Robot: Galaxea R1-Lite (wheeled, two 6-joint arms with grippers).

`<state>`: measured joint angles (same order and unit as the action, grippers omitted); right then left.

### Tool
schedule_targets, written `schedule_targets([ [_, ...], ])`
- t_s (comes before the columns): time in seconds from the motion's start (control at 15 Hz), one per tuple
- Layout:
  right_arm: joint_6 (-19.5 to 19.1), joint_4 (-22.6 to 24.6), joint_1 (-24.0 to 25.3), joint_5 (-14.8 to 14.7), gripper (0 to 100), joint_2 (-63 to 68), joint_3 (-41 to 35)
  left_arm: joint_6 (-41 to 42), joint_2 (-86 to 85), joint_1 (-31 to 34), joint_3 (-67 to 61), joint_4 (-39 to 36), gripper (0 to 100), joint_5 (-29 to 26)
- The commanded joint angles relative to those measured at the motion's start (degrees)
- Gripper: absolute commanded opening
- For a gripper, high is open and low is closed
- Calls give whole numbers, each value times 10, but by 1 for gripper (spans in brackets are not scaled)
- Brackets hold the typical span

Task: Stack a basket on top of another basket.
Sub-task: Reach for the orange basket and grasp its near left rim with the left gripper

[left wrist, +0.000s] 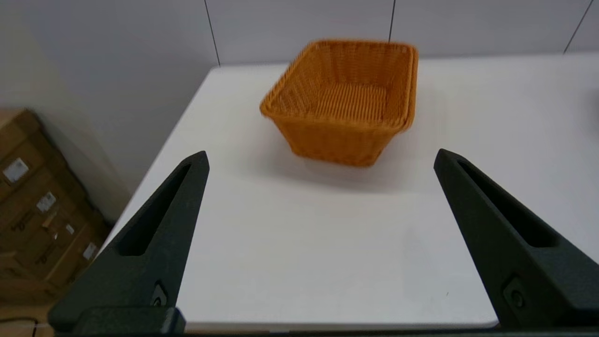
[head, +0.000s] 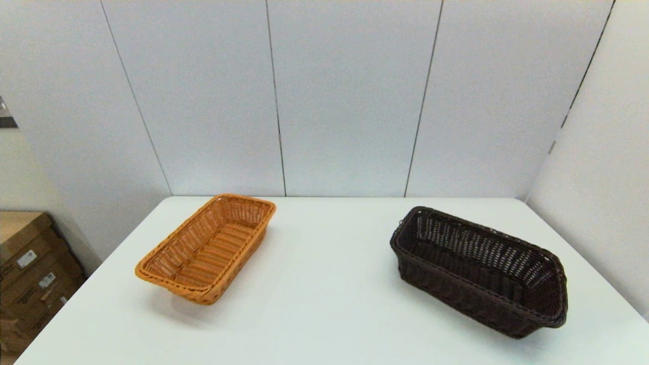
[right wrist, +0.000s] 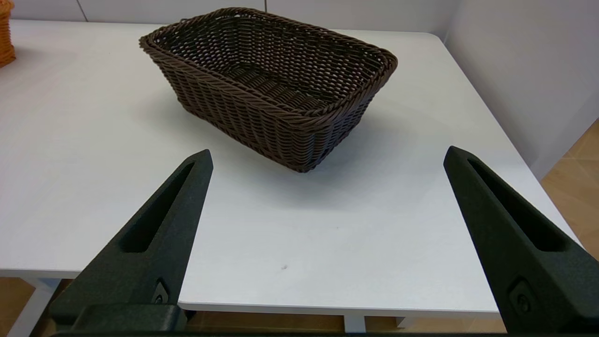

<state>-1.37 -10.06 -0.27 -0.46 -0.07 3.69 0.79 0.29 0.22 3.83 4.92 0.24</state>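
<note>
The dark brown basket (head: 481, 271) (right wrist: 269, 84) rests on the right side of the white table (head: 324, 294), set at an angle and empty. On the left side lies the orange basket (head: 208, 247) (left wrist: 344, 100), also empty. The two stand well apart. Neither arm shows in the head view. My left gripper (left wrist: 320, 157) hangs open just off the table's near edge, facing the orange basket from a distance. Likewise, my right gripper (right wrist: 327, 157) is open off the near edge, with the dark brown basket ahead of it. Nothing is between either pair of fingers.
Grey wall panels close off the table's far side and a wall runs along its right. Cardboard boxes (head: 30, 274) (left wrist: 37, 210) stand on the floor past the table's left edge. Bare tabletop lies between the two baskets.
</note>
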Motion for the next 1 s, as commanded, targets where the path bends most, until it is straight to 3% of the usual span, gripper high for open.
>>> schedule_targets([
  [0.07, 0, -1, 0, 0, 100, 1, 0, -55, 205, 1, 162, 32, 100, 5],
  [0.27, 0, -1, 0, 0, 100, 1, 0, -166, 428, 2, 289, 31, 100, 11],
  [0.6, 0, -1, 0, 0, 100, 1, 0, -410, 806, 4, 453, 39, 100, 127],
  [0.87, 0, 0, 0, 1, 100, 1, 0, -584, 1003, 3, 535, 134, 100, 128],
  [1.0, 0, 0, 0, 1, 100, 1, 0, -618, 1066, -2, 545, 156, 100, 127],
])
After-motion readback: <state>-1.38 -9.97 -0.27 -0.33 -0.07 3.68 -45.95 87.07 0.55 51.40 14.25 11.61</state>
